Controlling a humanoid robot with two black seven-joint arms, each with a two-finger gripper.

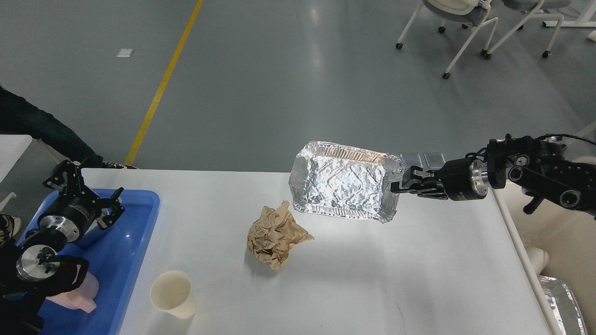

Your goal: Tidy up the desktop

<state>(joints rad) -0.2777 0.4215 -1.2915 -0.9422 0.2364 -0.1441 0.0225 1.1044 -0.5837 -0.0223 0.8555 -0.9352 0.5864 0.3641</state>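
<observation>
The white desktop (372,279) fills the lower view. My right gripper (400,185) is shut on the right rim of a foil tray (344,187) and holds it tilted in the air above the desktop's far side. A crumpled brown paper ball (274,235) lies on the desktop below and left of the tray. A cream paper cup (171,293) stands near the front left. My left gripper (91,197) is open over the blue tray (125,251) at the left.
A pink object (77,295) lies in the blue tray under my left arm. A cream bin (563,260) with foil (561,302) in it stands beyond the desktop's right edge. Chairs (465,28) stand far back on the floor.
</observation>
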